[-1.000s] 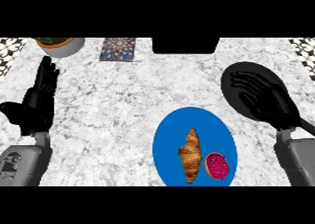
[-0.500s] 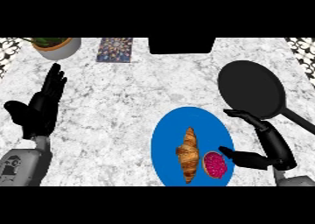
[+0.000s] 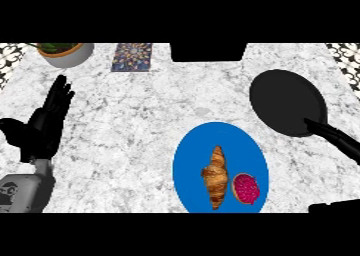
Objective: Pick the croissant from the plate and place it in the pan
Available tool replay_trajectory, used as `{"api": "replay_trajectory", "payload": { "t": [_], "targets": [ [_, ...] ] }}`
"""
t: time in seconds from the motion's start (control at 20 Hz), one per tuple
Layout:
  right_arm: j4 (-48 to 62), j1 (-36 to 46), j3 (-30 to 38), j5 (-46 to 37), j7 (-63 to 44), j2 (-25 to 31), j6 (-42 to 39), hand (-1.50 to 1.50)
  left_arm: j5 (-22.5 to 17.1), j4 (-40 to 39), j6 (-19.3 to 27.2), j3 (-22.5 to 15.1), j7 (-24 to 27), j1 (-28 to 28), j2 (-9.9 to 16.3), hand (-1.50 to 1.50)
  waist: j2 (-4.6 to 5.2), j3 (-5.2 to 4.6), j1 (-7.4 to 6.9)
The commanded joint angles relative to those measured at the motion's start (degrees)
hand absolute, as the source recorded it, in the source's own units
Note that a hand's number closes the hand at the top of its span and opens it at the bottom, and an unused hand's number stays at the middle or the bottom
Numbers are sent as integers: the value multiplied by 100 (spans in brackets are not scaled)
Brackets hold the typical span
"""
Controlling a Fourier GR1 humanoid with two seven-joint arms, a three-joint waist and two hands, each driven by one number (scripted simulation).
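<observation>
Resting left hand [image 3: 43,125]: open at the left side of the counter, fingers straight and pointing toward the far edge, thumb out to the left, holding and touching nothing.
Left forearm: grey, coming up from the near left corner, with the hand upright above it.
Right hand [image 3: 339,206]: at the right edge, over the pan's handle, fingers reaching left toward the pan, and it is apart from the plate.
Croissant [image 3: 215,176]: lying on the blue plate, lengthwise from far to near, left of the plate's middle, untouched by either hand.
Blue plate [image 3: 199,150]: on the marble counter [image 3: 153,115], near and right of centre.
Red round item [image 3: 246,188]: on the same plate, just right of the croissant's near end.
Pan [image 3: 286,101]: black and round, far and right of the plate, apart from it; its handle [image 3: 342,142] runs toward the near right edge.
Potted plant [image 3: 63,52]: far left corner.
Patterned square card [image 3: 133,56]: far edge, right of the plant.
Black block [image 3: 209,52]: far edge, centre.
</observation>
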State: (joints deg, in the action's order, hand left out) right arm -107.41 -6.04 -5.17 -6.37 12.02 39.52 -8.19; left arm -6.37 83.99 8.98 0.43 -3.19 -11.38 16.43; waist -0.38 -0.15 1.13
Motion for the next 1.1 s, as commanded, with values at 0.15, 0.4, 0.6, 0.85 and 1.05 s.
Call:
{"api": "replay_trajectory", "payload": {
  "t": [0.15,0.4,0.6,0.85,1.05],
  "targets": [
    [-1356,944,284,592,-2576,611,-843,-150,246,158,136,-217,-256,-185,-159,0,27,4,-144],
    [-1633,1726,-340,-107,-3478,274,-876,-150,288,124,100,-197,-17,-10,-323,0,32,10,-165],
    [-1439,2562,-904,-35,-4235,-446,-1132,-150,184,-239,-146,59,51,-285,-215,0,41,10,-158],
    [-1647,2428,-1115,365,-4562,-827,-1519,-150,151,-225,-279,154,106,-148,-210,0,36,12,-124],
    [-1251,2632,-1751,-589,-4658,-1527,-1390,-150,267,-439,-225,171,219,-334,-365,0,41,12,-129]
  ]
}}
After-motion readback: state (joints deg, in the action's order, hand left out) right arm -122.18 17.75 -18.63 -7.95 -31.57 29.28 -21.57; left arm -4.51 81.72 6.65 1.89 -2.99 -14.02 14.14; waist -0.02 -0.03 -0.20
